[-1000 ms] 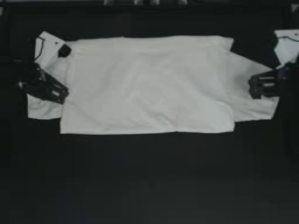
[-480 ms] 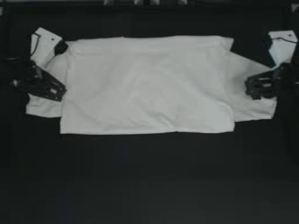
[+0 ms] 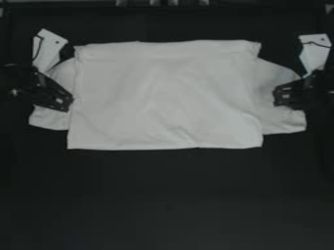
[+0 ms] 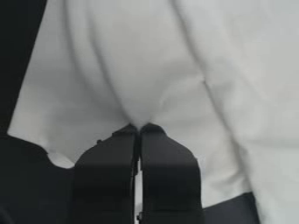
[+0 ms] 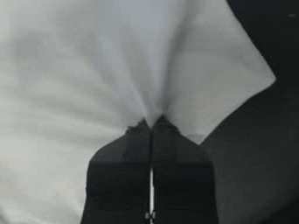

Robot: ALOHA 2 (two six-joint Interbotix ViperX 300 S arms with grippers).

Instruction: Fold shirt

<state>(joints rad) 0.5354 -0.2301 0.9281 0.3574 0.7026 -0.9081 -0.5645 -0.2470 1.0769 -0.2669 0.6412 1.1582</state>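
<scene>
The white shirt [image 3: 163,95] lies spread flat across the upper middle of the dark table, folded into a broad rectangle with a sleeve sticking out at each side. My left gripper [image 3: 63,101] sits on the left sleeve, shut on a pinch of its cloth. Cloth [image 4: 134,87] gathers into creases at the tips of the left gripper [image 4: 139,128]. My right gripper [image 3: 279,95] is over the right sleeve, likewise shut on the cloth. In the right wrist view the fabric [image 5: 116,65] bunches toward the right gripper [image 5: 152,121].
Bare dark table [image 3: 163,200] fills the whole lower half of the top view. White blocks of the arms show at the upper left [image 3: 47,46] and upper right [image 3: 314,49].
Both grippers have barely moved while pinching the sleeves. The shirt body has stayed in place.
</scene>
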